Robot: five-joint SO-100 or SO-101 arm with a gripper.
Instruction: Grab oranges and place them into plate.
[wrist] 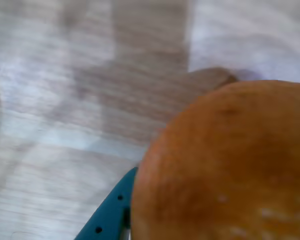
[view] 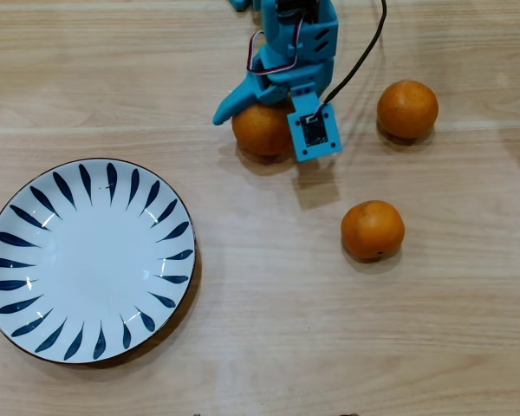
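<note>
Oranges — three round, dimpled-skinned fruits on the pale wooden surface; one is straddled by the blue plastic gripper, the other two lie apart to the right in the overhead view. Round white ceramic plate with blue leaf strokes is seen empty. Whether the fruit is actually clamped cannot be told — roll-away is judged likely if closure lands off-centre.

Overhead view looks straight down on the table. Wrist view sits very close, blurred, apparently angled downward; both share one orange.
</note>
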